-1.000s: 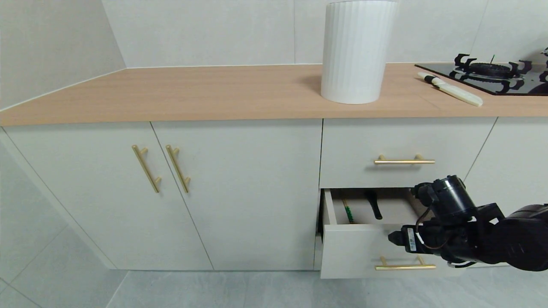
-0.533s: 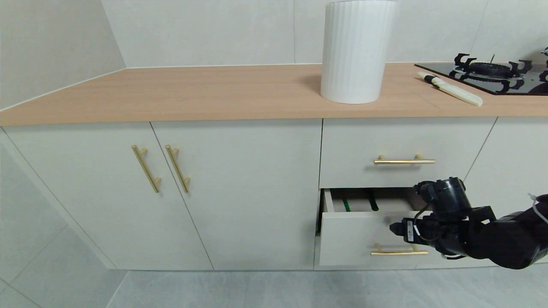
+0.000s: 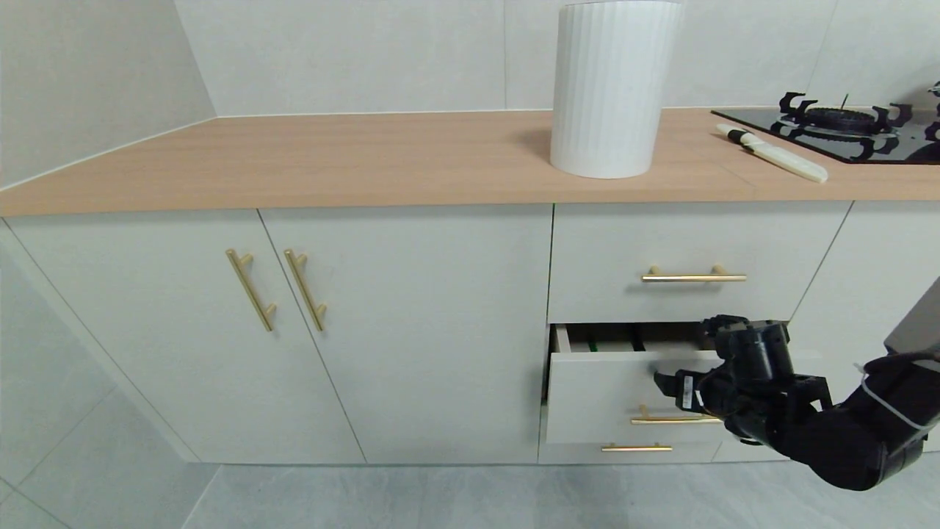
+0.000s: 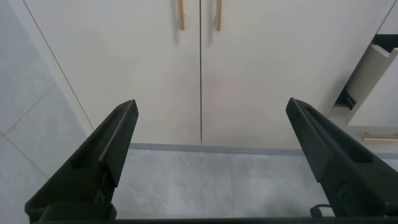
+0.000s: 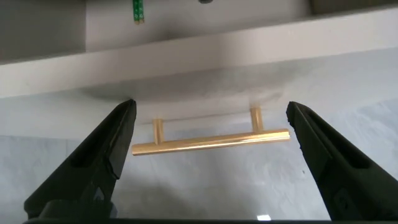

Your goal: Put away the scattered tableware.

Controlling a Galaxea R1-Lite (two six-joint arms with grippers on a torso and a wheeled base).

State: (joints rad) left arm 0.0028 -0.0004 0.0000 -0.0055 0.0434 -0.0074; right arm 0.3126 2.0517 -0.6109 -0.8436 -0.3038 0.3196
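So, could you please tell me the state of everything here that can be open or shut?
Top drawer: shut.
Middle drawer: slightly open.
Bottom drawer: seemingly shut.
Cupboard doors: both shut.
Right gripper: open, in front of the middle drawer's handle.
Left gripper: open, empty.

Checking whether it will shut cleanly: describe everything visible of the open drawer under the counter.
The drawer is the middle one under the counter: pale grey, flat matte front, like painted board. It stands pulled out a little, level. A slim brass handle crosses the front on two posts. Inside show a green stick and something dark, unclear. The open right claw is at the front by the handle; contact cannot be judged.
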